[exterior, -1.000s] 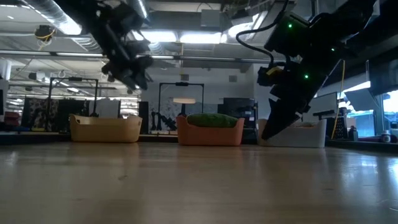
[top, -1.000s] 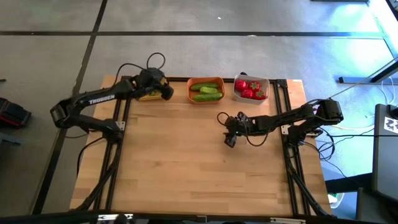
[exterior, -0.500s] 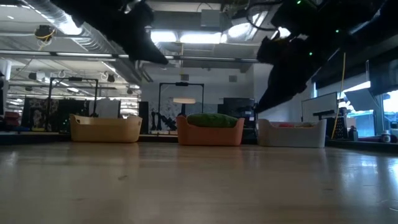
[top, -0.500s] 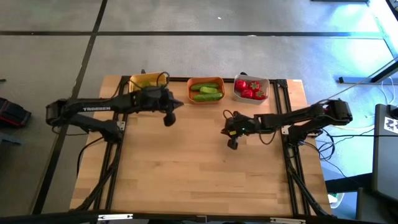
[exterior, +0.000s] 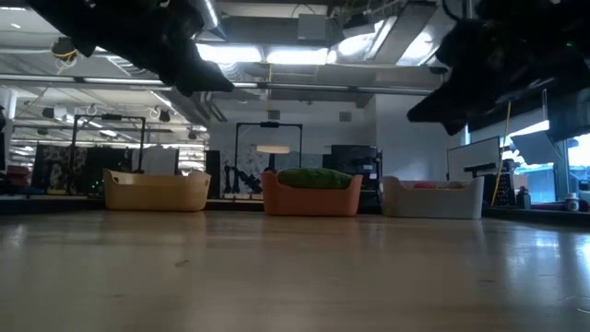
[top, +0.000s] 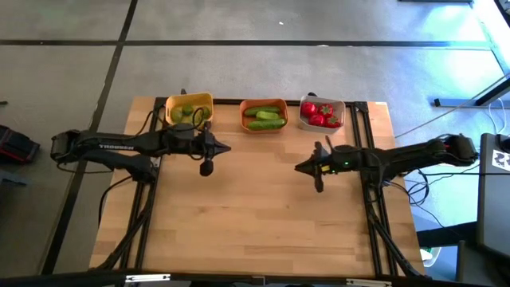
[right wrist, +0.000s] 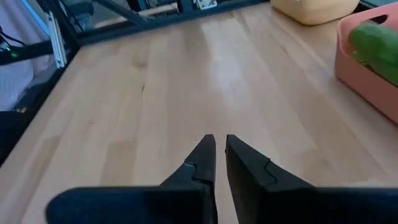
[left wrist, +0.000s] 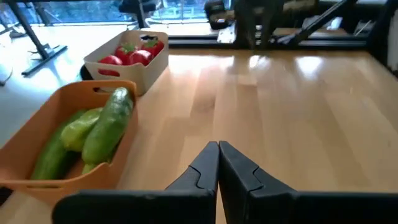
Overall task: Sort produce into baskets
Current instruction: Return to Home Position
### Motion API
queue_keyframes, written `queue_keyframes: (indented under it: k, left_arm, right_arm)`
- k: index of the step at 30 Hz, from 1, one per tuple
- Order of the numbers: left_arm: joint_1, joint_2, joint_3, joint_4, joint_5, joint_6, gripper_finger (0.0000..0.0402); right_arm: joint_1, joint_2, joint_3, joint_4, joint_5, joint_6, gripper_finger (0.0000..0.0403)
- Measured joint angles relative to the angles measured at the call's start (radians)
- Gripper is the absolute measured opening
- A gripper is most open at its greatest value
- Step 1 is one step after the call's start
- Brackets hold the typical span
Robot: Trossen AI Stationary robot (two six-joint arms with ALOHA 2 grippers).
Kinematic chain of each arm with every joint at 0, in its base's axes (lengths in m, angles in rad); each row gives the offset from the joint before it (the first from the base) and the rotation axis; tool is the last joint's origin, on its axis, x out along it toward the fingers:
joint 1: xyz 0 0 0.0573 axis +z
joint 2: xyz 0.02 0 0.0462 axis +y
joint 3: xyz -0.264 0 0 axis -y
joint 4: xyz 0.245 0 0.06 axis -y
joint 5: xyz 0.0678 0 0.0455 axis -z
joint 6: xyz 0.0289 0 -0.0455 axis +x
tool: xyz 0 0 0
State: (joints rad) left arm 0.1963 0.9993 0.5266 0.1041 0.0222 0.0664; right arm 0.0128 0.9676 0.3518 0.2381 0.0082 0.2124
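Note:
Three baskets stand in a row at the table's far edge. The yellow basket (top: 190, 108) holds limes, the orange basket (top: 264, 115) holds cucumbers (left wrist: 107, 126), and the white basket (top: 322, 112) holds tomatoes (left wrist: 128, 53). My left gripper (top: 227, 148) hovers near of the yellow and orange baskets. It points toward the table's right edge, shut and holding nothing (left wrist: 218, 149). My right gripper (top: 298, 168) hovers near of the white basket. It points toward the left edge, shut and holding nothing (right wrist: 220, 144). Both are high above the tabletop in the low view.
The wooden tabletop (top: 255, 215) stretches bare from the grippers to the near edge. Black frame rails run along the left side (top: 147, 207) and the right side (top: 374, 215). In the low view the baskets (exterior: 312, 195) sit far back and the arms pass overhead.
My left gripper has swung away from above the yellow basket toward the table's middle, and has tipped up from a downward slant to nearly level. My right gripper has risen from close to the tabletop, tipped up toward level, and drawn back a little toward the right edge.

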Motion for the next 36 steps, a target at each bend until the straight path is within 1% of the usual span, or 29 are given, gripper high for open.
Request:
queue_keyframes:
  k: [2, 6, 10, 13, 18, 24, 27, 36]
  left_arm:
    - [0.001, 0.000, 0.000, -0.008, -0.004, -0.002, 0.0004]
    - [0.000, 0.000, 0.000, -0.010, -0.004, -0.079, 0.0010]
    - [-0.022, 0.000, 0.000, -0.008, -0.003, -0.024, 0.0005]
    - [-0.040, 0.000, -0.002, -0.008, 0.003, 0.016, 0.0002]
    - [-0.057, -0.015, -0.052, 0.075, 0.002, 0.014, 0.0006]
    - [-0.061, -0.102, -0.128, 0.122, 0.002, -0.017, 0.0003]
    - [-0.061, -0.164, -0.167, 0.124, 0.002, -0.031, 0.0005]
    - [-0.061, -0.377, -0.292, 0.161, 0.002, -0.061, 0.0004]
  right_arm:
    - [0.000, -0.051, -0.028, 0.000, 0.000, 0.013, 0.0035]
    - [0.000, -0.147, -0.083, -0.001, -0.011, 0.018, 0.0035]
    - [0.000, -0.231, -0.130, 0.000, -0.020, 0.019, 0.0035]
    - [0.000, -0.320, -0.168, -0.001, -0.020, 0.019, 0.0035]
    - [0.000, -0.456, -0.240, -0.005, -0.020, 0.041, 0.0035]
    - [0.000, -0.607, -0.326, -0.003, -0.012, 0.055, 0.0035]
    - [0.000, -0.673, -0.339, -0.015, -0.006, 0.057, 0.0035]
    - [0.000, -0.783, -0.340, -0.103, 0.012, 0.052, 0.0035]
